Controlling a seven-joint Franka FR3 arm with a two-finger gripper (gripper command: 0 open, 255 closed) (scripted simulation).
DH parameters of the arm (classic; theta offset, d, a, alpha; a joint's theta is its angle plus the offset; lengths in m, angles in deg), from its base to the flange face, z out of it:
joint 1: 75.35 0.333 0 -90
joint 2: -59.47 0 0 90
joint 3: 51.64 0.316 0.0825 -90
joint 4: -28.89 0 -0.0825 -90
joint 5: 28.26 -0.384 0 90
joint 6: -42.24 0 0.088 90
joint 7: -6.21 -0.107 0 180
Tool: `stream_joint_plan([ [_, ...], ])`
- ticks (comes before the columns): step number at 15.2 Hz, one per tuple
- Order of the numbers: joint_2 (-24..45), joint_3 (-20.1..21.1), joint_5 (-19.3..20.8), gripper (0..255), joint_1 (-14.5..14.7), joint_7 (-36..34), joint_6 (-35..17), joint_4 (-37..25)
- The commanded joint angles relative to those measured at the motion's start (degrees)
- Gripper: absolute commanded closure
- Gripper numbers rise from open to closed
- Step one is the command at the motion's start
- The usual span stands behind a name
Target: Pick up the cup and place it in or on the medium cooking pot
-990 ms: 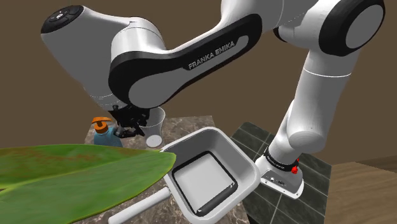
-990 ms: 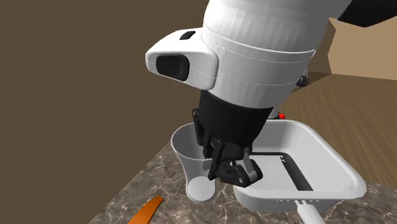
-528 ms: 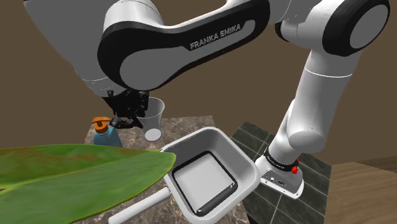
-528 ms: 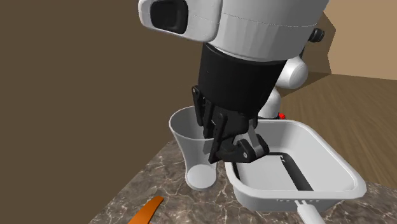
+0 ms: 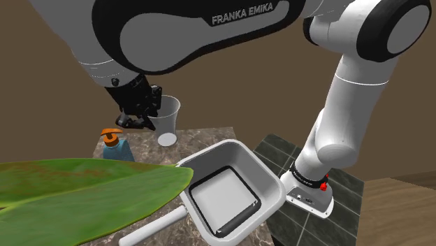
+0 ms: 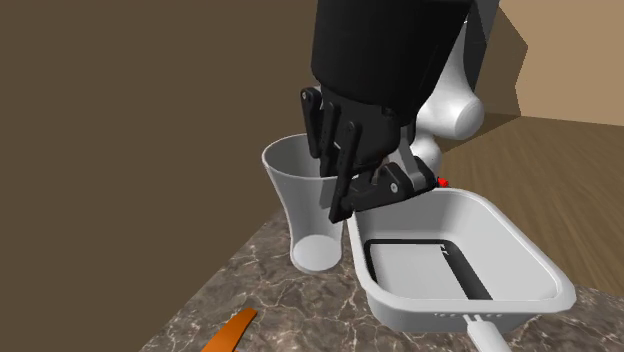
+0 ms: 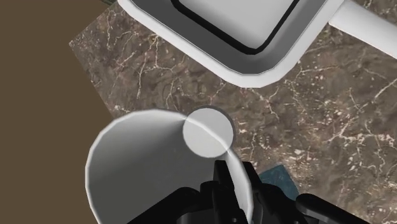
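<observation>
So, we see the all-black two-finger gripper point(image 6: 365, 195) pinching the translucent white tapered cup point(image 6: 295, 200) by its wall, right at the rim. One finger sits inside the mouth and the other outside, and the wrist view shows the thin wall clamped between them. That grip makes sense to us: the mouth looks too wide for the jaws to span, and a rim pinch keeps the cup upright.

Where's the cup? It hangs from the gripper over the far corner of the brown marbled counter point(image 5: 209, 136), just beside the white rectangular cooking pot point(image 5: 269, 183) with the dark inner rim and long handle. Its base looks to us to be off the stone, though we can't make out the gap for sure.

The pot lies open side up with one wall next to the cup. We reckon what's left is a short carry sideways over that wall, then down onto the flat floor inside. Height matters here: the base has to clear the pot's rim, or it'll clip and twist in that one-sided grip.

Also around are a blue bottle point(image 5: 115, 147) with an orange cap, near the cup on the side away from the pot, and a big green leaf point(image 5: 84, 189) close to the shoulder camera. Neither looks to be in the way.
</observation>
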Motion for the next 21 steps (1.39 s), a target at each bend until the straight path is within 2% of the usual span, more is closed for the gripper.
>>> stream_joint_plan([
  [1,0.6,0.1,0.3,255,0.4,0.2,2.1,-2.5],
  [4,0.8,0.2,0.5,255,0.7,0.4,4.1,-4.7],
  [11,-9.2,2.8,-6.8,255,1.8,-3.1,5.0,2.6],
  [19,-18.0,5.9,-14.4,255,5.3,-8.6,8.7,6.0],
  [21,-18.5,5.8,-14.7,255,5.4,-8.6,7.1,7.9],
])
